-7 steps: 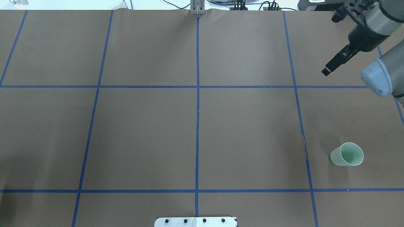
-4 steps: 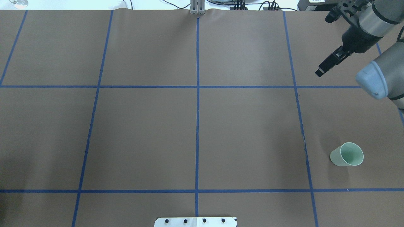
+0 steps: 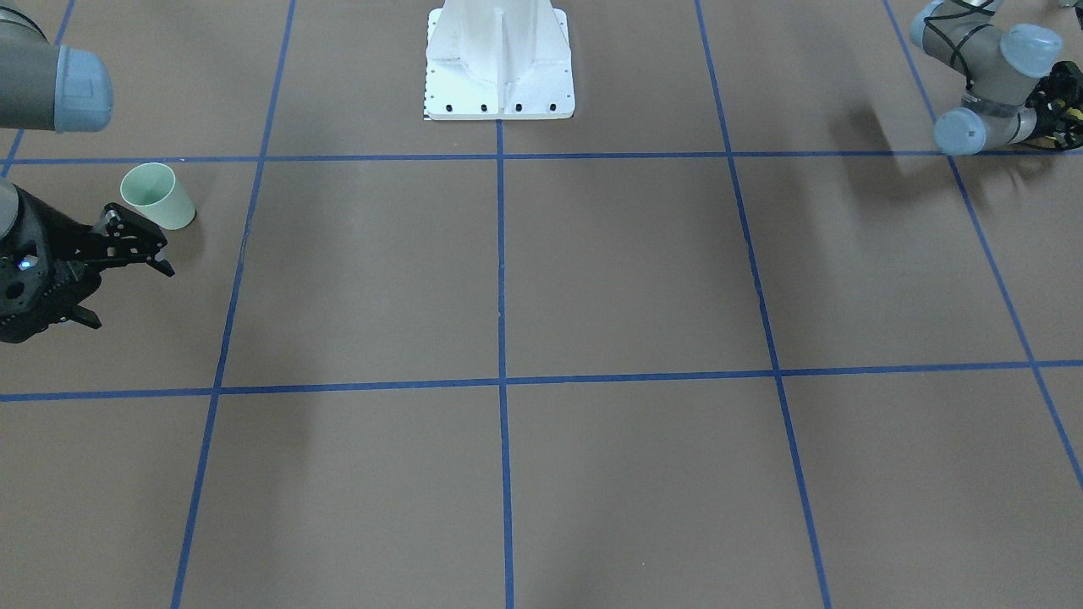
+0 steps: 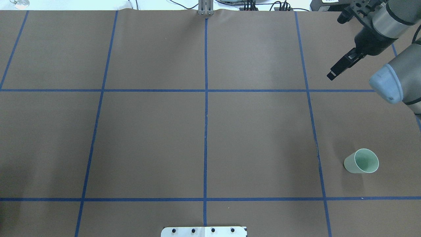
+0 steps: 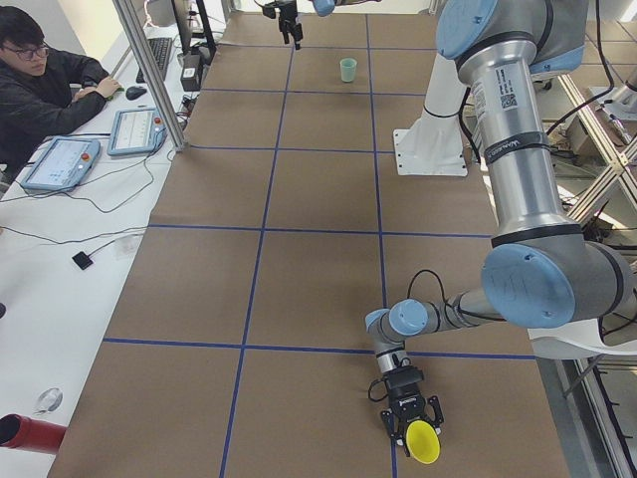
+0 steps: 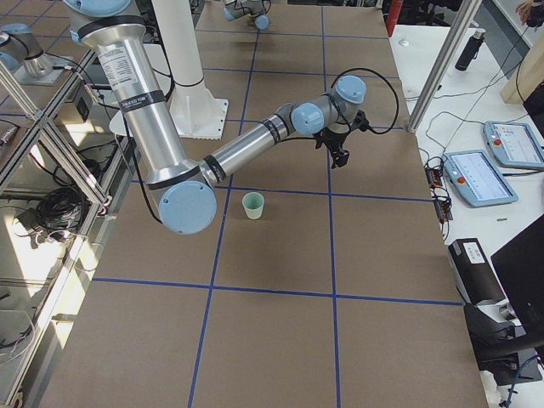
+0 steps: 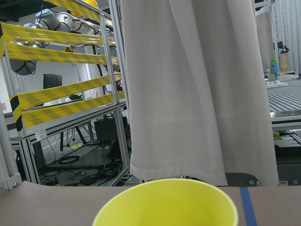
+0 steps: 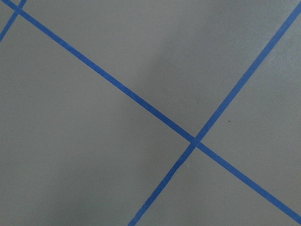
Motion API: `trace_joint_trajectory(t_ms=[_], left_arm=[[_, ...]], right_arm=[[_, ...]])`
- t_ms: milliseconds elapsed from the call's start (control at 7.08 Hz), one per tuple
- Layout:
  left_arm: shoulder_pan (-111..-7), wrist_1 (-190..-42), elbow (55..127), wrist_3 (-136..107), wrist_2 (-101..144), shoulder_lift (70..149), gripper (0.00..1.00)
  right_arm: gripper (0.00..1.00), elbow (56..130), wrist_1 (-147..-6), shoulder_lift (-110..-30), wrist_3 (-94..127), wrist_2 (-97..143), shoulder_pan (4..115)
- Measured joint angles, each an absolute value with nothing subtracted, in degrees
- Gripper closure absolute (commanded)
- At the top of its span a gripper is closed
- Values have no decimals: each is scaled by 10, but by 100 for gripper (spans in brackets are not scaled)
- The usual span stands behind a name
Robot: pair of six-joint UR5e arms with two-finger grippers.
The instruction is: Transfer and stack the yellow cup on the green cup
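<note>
Since a second ago the right jaws have slid a touch toward the middle of the counter (image 4: 148,138), spread and empty, the green cup (image 4: 361,161) well behind them. Left jaws flank the yellow cup (image 5: 422,443); clamped or not, I cannot tell. I'd confirm grip, then lift straight. Overhead misses yellow; the left-end view shows it

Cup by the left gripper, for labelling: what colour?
Bright yellow cup, clearest in left wrist view.

The right pincer (image 3: 127,288), fingers spread, hangs above the brown paper-covered table (image 4: 256,138). On its robot side and apart from it, the pale mint-green plastic tumbler (image 4: 361,161) stands upright out of the way. Toward the table's middle, flat surface crossed by blue tape lines (image 4: 206,98) gives passing room.
</note>
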State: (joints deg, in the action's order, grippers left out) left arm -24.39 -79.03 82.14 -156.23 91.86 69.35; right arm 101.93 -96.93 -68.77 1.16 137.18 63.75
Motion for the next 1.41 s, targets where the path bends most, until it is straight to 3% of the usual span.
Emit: trace_joint_trajectory(t_ms=[141,565,988,1412], left_arm=[[-244,-790,823,-1550,914,692,100],[-284,-797,837,-1454,844,690,100],[-488,-869,852,-1211,697,730,100],[-694,-1029,854,-798,628,856,100]], right_arm=[[0,1021,-969,-687,22,1372,637],[0,1024,-969,-682,49,1372,636],[0,1024,-969,-679,59,1372,636],[0,1018,-970,-670,72,1372,635]])
